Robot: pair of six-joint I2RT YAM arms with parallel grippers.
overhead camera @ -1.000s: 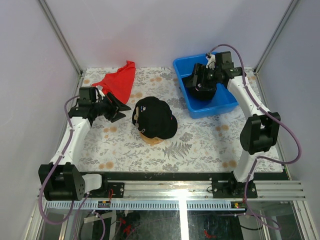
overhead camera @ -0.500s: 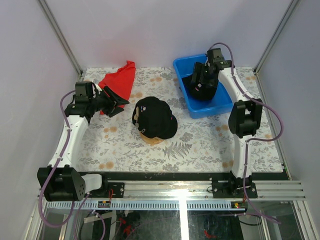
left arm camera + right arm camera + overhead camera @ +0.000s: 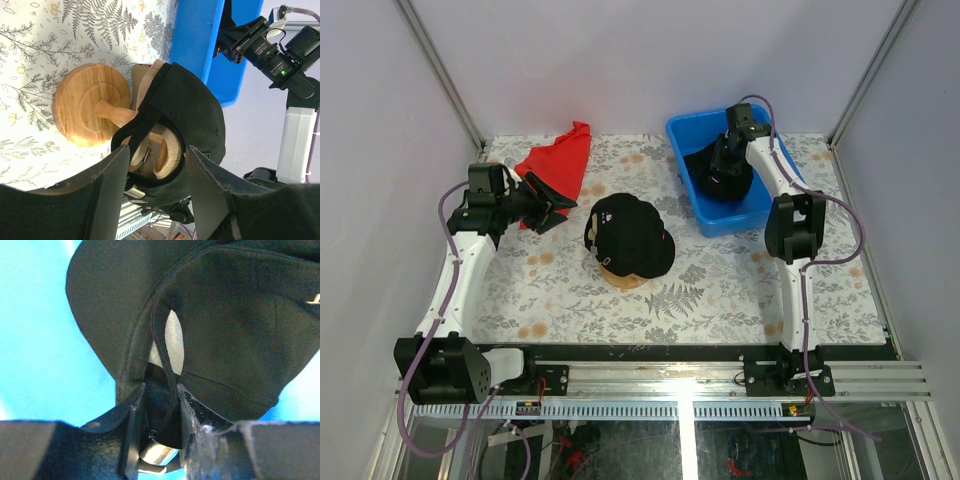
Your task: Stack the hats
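White-shelled arms [image 3: 460,280] with black joint housings [image 3: 445,368] — mauve cables [image 3: 861,237] alongside, fingers [image 3: 107,195] faced in black.

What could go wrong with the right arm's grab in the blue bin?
The right gripper grips only the edge of the black cap, so it may slip when lifted. Hanging loose, it could catch the blue bin wall. The hat stack looks lopsided on the wooden stand; another cap might slide off.

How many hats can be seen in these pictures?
3: a black hat over a tan hat on the stand, and a second black hat in the bin. More may hide between them.
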